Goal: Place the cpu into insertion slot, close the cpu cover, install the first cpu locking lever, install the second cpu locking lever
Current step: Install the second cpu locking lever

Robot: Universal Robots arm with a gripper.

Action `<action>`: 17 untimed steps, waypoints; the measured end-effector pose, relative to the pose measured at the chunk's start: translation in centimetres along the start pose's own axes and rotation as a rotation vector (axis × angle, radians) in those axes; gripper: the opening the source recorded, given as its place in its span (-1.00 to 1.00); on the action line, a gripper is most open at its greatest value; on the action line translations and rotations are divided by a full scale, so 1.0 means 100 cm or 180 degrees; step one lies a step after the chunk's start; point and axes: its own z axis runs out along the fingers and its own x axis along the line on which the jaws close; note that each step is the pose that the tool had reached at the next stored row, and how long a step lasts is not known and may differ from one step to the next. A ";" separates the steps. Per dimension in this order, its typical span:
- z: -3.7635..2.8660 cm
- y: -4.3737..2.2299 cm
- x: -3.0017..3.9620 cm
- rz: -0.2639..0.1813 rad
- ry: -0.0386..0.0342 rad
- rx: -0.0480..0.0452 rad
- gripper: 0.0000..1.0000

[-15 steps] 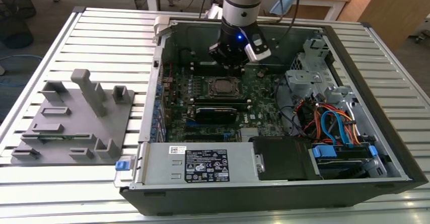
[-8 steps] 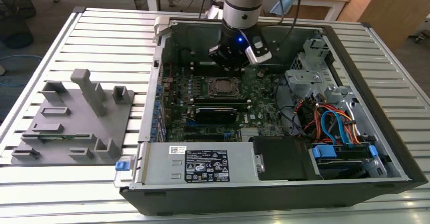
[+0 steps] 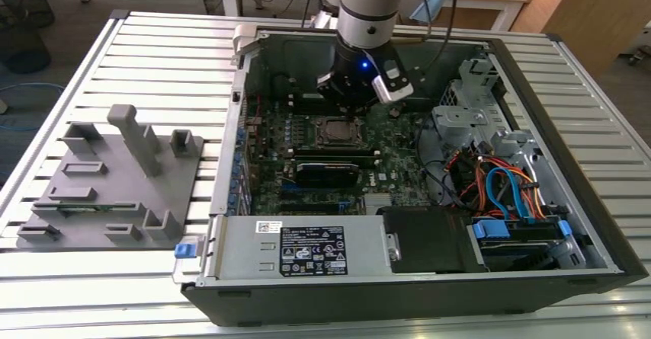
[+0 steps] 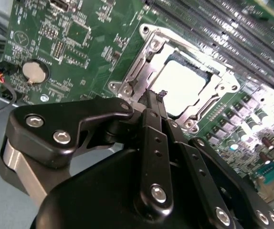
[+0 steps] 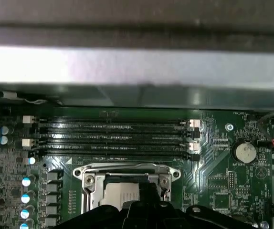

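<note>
The cpu (image 4: 182,86) lies flat in the insertion slot (image 4: 144,76) on the green board (image 4: 75,43), and its shiny top shows through the hole in the cpu cover (image 4: 225,81), which lies down around it. The claw (image 4: 157,98) hangs just above the slot's edge with its fingers pressed together, pinching nothing. Long black memory slots (image 5: 113,136) run beside the slot. The board sits inside an open computer case (image 3: 569,164) on the tabletop (image 3: 152,57).

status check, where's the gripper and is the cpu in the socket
Gripper shut, tips at the cpu cover edge. Cpu seated in insertion slot, cover down over it. Nothing between gripper and socket.
</note>
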 end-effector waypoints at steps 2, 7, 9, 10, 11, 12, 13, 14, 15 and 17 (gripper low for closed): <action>-0.0001 -0.0017 0.0000 0.0000 0.0000 0.0002 -0.80; -0.0053 -0.0018 -0.0001 0.0000 0.0000 0.0006 -0.80; -0.0115 -0.0015 -0.0003 0.0000 0.0000 0.0007 -0.80; -0.0143 -0.0014 -0.0004 0.0000 0.0000 0.0006 -0.80; -0.0160 -0.0013 -0.0004 0.0000 0.0000 0.0006 -0.80; -0.0166 -0.0012 -0.0004 0.0000 0.0000 0.0008 -0.80; -0.0167 -0.0012 -0.0004 0.0000 0.0000 0.0009 -0.80; -0.0167 -0.0012 -0.0004 -0.0001 0.0000 0.0011 -0.80; -0.0167 -0.0013 -0.0004 0.0000 0.0000 0.0011 -0.80; -0.0168 -0.0032 -0.0004 -0.0001 0.0000 0.0012 -0.80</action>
